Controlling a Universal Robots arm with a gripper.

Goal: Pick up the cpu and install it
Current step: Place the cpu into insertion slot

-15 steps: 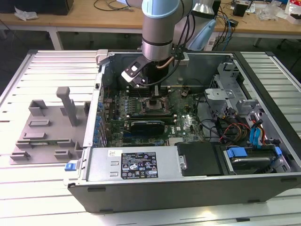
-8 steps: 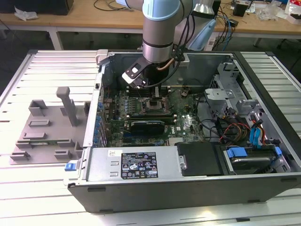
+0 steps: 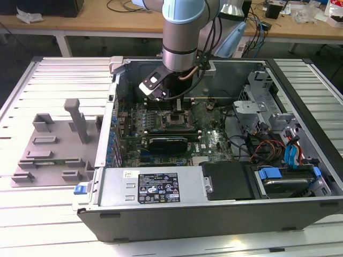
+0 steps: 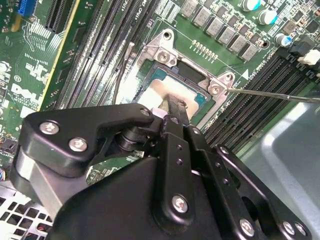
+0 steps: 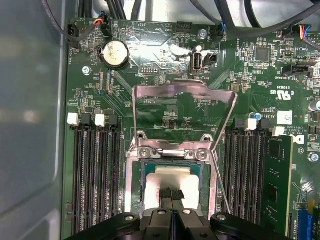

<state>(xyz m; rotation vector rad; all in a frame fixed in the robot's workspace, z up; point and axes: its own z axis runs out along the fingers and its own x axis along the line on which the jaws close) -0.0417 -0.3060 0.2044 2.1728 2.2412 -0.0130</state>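
over the middle of the motherboard (image 3: 214, 142), inside the open computer case (image 3: 214, 219), the arm reaches straight down and its gripper (image 3: 174, 110) sits low at the socket (image 5: 134, 185). the cpu (image 5: 189, 179) lies flat in the socket's square well, silvery-white top upward, with a thin darker rim around it. in both wrist views the gripper (image 5: 171, 192) (image 4: 172, 106) stands directly above the middle of the cpu. its two black fingertips (image 5: 166, 193) are drawn together with no gap to be seen and nothing held between them. their ends are right at the chip's top, though whether they press on it cannot be told. the metal plate (image 5: 182, 89) that covers the socket is swung back, hinged at one edge of the socket, and leaves the cpu uncovered. a thin wire lever (image 5: 220, 180) rises at a slant just beside the socket. rows of dark memory slots (image 5: 92, 170) run along both sides of the socket, and a coin battery (image 5: 114, 54) sits on the board well apart from it. at the near side of the case lies the power supply (image 3: 155, 187). outside the case, toward the exterior view's left, a grey tray (image 3: 53, 144) with moulded recesses and an upright post rests on the slatted table (image 3: 53, 75).
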